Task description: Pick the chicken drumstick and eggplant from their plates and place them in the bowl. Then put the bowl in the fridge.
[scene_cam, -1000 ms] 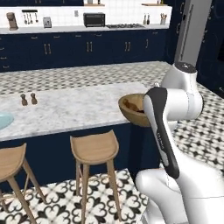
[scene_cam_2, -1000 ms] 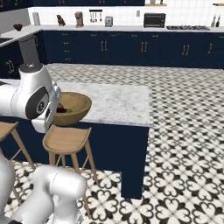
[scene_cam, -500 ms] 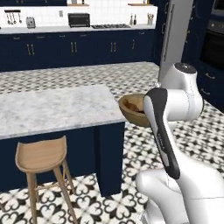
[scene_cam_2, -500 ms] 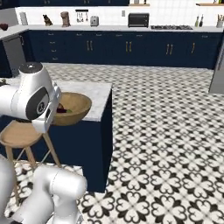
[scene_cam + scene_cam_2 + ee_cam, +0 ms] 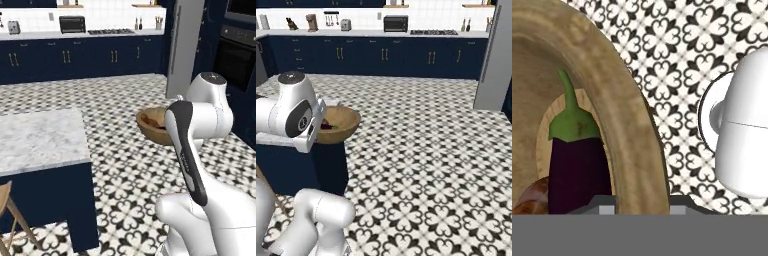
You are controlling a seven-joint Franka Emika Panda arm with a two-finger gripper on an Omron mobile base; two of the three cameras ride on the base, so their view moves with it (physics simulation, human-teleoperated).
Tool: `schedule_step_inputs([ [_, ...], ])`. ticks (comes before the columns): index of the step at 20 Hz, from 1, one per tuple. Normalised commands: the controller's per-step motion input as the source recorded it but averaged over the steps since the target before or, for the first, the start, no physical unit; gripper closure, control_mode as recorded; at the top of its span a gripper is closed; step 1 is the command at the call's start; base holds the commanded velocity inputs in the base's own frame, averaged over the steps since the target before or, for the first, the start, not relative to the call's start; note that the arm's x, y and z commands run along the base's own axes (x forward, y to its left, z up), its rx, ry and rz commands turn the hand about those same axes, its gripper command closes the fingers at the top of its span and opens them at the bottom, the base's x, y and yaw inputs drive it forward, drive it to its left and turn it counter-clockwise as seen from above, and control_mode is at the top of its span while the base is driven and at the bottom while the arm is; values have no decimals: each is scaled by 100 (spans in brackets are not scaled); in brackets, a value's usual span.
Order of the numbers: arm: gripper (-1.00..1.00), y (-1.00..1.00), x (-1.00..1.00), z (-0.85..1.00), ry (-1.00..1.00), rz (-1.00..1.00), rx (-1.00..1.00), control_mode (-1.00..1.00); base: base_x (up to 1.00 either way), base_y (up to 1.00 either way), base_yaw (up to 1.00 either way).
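Note:
My gripper (image 5: 643, 207) is shut on the rim of the wooden bowl (image 5: 627, 130), one finger inside and one outside. The dark purple eggplant (image 5: 577, 170) with its green cap lies in the bowl, and beside it shows the reddish-brown end of the chicken drumstick (image 5: 529, 197). The bowl (image 5: 150, 125) hangs in the air over the patterned floor, just past the island's end, with my arm covering its near side. From the right, the bowl (image 5: 338, 125) shows beside my wrist. The grey fridge (image 5: 185, 45) stands ahead on the right, doors closed. The plates are out of view.
The marble-topped island (image 5: 40, 140) lies to my left with a wooden stool (image 5: 5, 200) at its near side. Navy cabinets and a counter (image 5: 75, 32) line the far wall. A black wall oven (image 5: 240, 50) stands right of the fridge (image 5: 498, 60). Patterned floor lies between.
The base has moved sideways to the right: the island slid left in both base views and the fridge came in. The bowl stays held in the same place relative to my arm.

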Motion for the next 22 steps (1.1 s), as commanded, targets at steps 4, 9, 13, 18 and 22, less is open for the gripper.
schedule_step_inputs([
  [4,100,0,0,0,0,0,0,100,100,-87,0],
  [9,100,0,0,0,0,0,0,100,100,-85,-1],
  [13,100,0,0,0,0,0,0,100,100,-37,-5],
  [18,100,0,0,0,0,0,0,100,100,-7,-8],
  [22,100,0,0,0,0,0,0,100,100,0,-13],
])
